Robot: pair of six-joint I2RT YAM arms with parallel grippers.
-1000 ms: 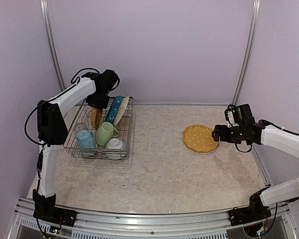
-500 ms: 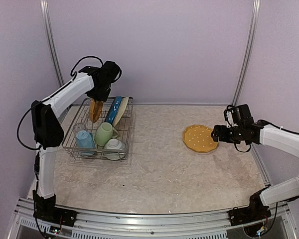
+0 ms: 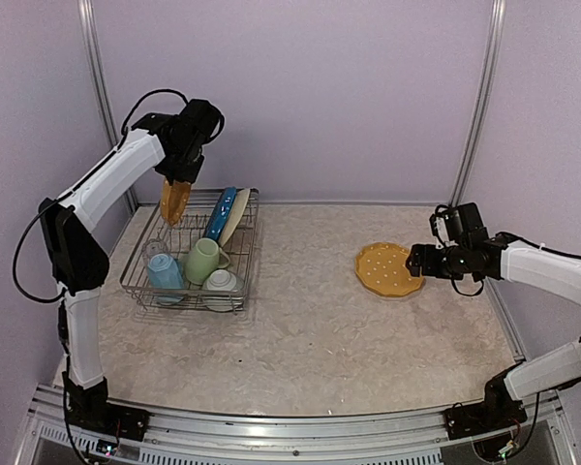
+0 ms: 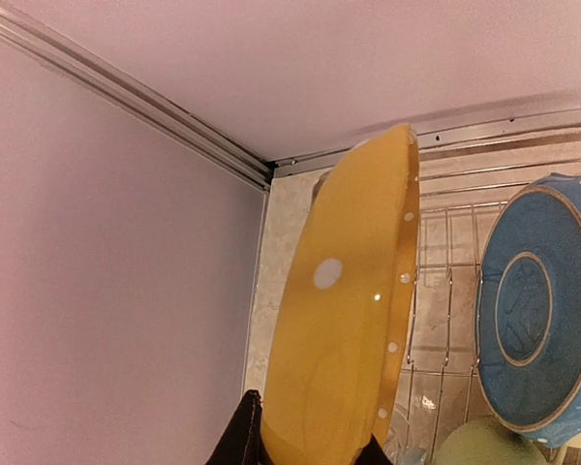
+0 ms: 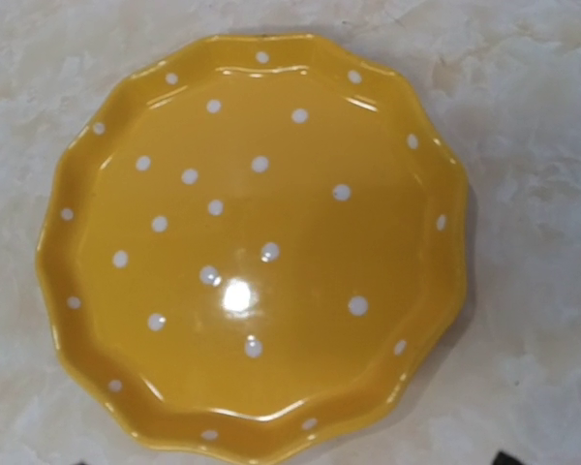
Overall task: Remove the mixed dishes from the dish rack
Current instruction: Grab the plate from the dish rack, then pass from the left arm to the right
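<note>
The left tool [image 3: 178,178] pinches a yellow plate [image 4: 339,310] by its rim above the rack [image 3: 134,266]. That thin hold could slip and drop it onto the blue plate [image 4: 533,310]. The right tool [image 3: 418,260] hangs released.

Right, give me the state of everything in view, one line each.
dish rack, partly loaded
raised yellow plate, on edge above dish rack
left claw, shut on raised yellow plate
right claw, open, empty
flat yellow plate, face up on table
blue dotted plate, on edge in rack
cream plate, on edge beside blue one
green mug, in rack
light blue cup, in rack
white cup, in rack
</note>
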